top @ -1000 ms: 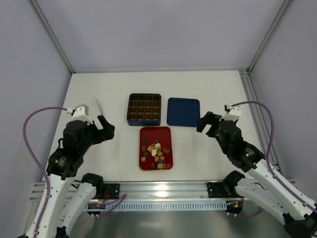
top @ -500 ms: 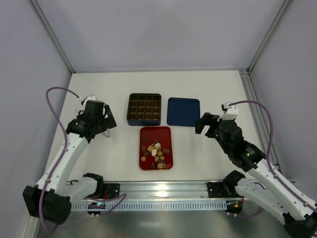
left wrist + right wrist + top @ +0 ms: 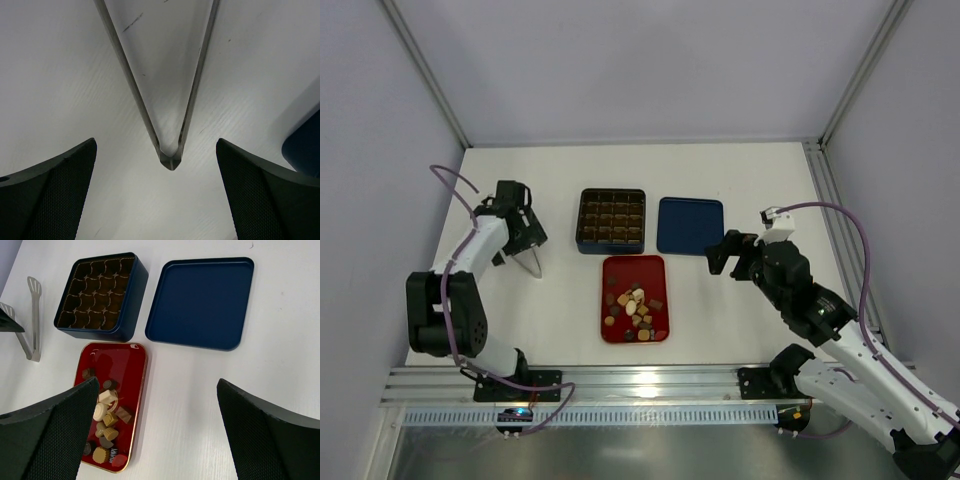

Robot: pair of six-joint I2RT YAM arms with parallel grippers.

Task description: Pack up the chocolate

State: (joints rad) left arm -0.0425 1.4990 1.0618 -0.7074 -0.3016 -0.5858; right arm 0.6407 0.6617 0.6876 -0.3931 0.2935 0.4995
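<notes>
The chocolate (image 3: 635, 305) is a heap of small brown, tan and cream pieces at the near end of a red tray (image 3: 632, 262); the right wrist view shows the chocolate (image 3: 106, 415) on the tray (image 3: 115, 352) too. A dark box with square cells (image 3: 612, 220) stands behind the tray. My left gripper (image 3: 523, 245) hangs open over metal tongs (image 3: 533, 265) left of the box. In the left wrist view the left gripper (image 3: 156, 142) straddles the hinge end of the tongs (image 3: 170, 159) without touching. My right gripper (image 3: 725, 255) is open and empty, and the right gripper (image 3: 157, 385) hovers over bare table right of the tray.
A blue lid (image 3: 690, 225) lies upturned right of the celled box (image 3: 100, 290); the right wrist view shows the lid (image 3: 202, 302) and the tongs (image 3: 31, 320) left of the box. Grey walls enclose the table on three sides.
My left arm has reached forward and lowered its open gripper over the tongs. The right gripper has drifted slightly left. The tray, box and lid have not moved.
</notes>
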